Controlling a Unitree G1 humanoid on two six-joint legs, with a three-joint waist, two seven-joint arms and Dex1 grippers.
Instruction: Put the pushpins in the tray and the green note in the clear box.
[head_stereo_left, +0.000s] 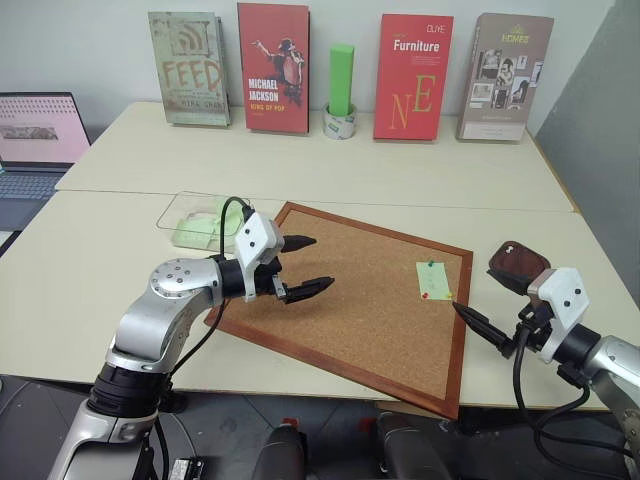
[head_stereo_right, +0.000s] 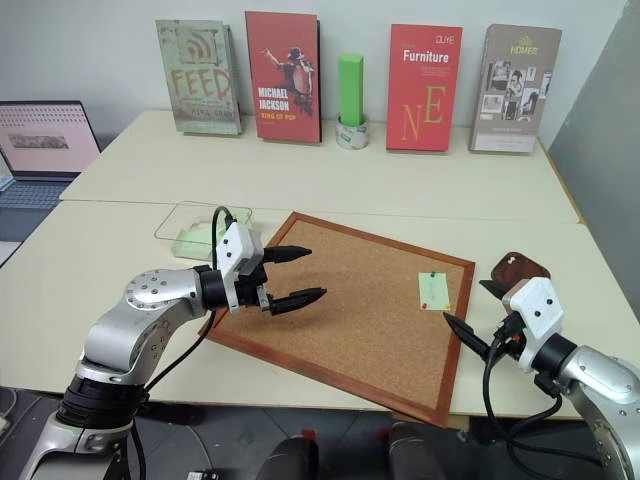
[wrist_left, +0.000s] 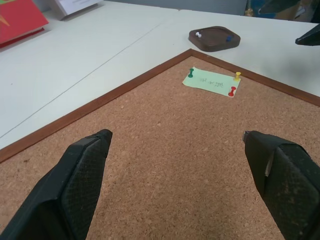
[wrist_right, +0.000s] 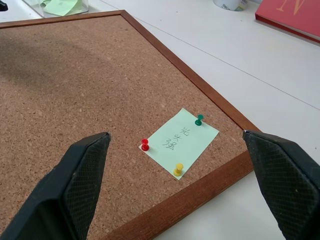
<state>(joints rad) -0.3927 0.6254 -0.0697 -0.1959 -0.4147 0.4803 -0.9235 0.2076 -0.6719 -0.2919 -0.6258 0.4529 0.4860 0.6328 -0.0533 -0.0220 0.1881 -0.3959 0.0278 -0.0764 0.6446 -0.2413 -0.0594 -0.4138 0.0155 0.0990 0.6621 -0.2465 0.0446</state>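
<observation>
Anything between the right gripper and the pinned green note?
No: just bare cork and the wooden frame of the corkboard between the right gripper and the pale green paper note, per right wrist view.

The writing on the note (wrist_right: 179, 140) is clear enough to read in the right wrist view. Beside the corkboard (head_stereo_left: 350, 310), the right arm is partly hiding the tray (head_stereo_left: 518, 262), and two pins inside it (wrist_left: 214, 38) are showing only as specks.

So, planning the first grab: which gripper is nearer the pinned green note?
Right. The right gripper hovers open just beside the green note at the corkboard's edge; the left gripper hangs open across the board.
</observation>
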